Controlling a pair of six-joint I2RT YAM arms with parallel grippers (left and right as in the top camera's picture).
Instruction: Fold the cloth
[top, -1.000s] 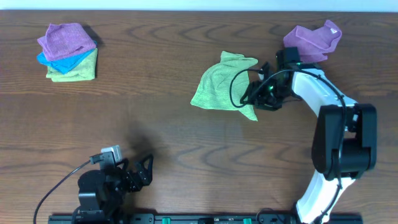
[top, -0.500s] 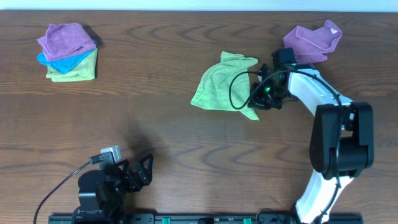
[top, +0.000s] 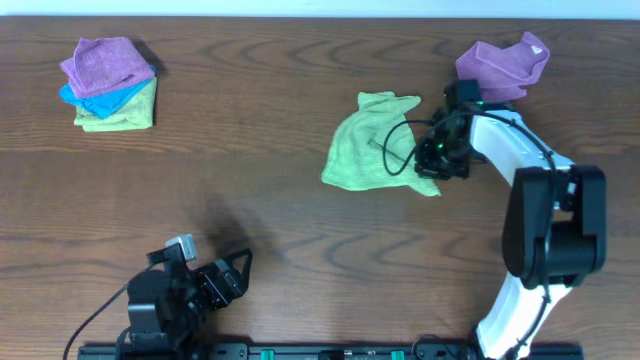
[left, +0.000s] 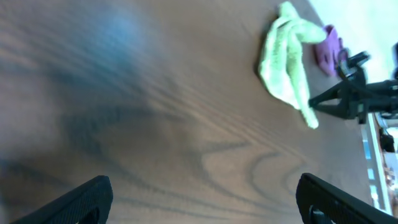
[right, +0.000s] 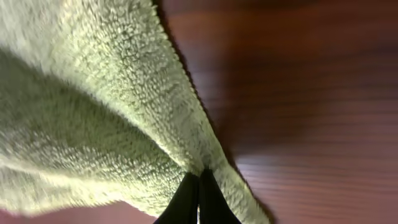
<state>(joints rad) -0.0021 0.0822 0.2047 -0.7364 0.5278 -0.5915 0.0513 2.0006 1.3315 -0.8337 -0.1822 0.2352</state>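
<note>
A crumpled light green cloth (top: 370, 150) lies on the wooden table right of centre; it also fills the upper left of the right wrist view as fuzzy green cloth (right: 93, 112). My right gripper (top: 432, 160) is shut on the cloth's right edge, its two black fingertips (right: 186, 202) pressed together with the fabric pinched between them. My left gripper (top: 225, 280) rests open at the table's front left, far from the cloth. In the left wrist view its fingers (left: 74, 199) stand wide apart over bare wood, and the green cloth (left: 286, 59) shows at a distance.
A purple cloth (top: 503, 64) lies bunched at the back right, just behind my right arm. A stack of folded cloths (top: 108, 85), purple over blue over green, sits at the back left. A black cable loops over the green cloth.
My right gripper has shut on the green cloth's right edge and dragged the cloth a little to the right. The left gripper has shifted slightly.
</note>
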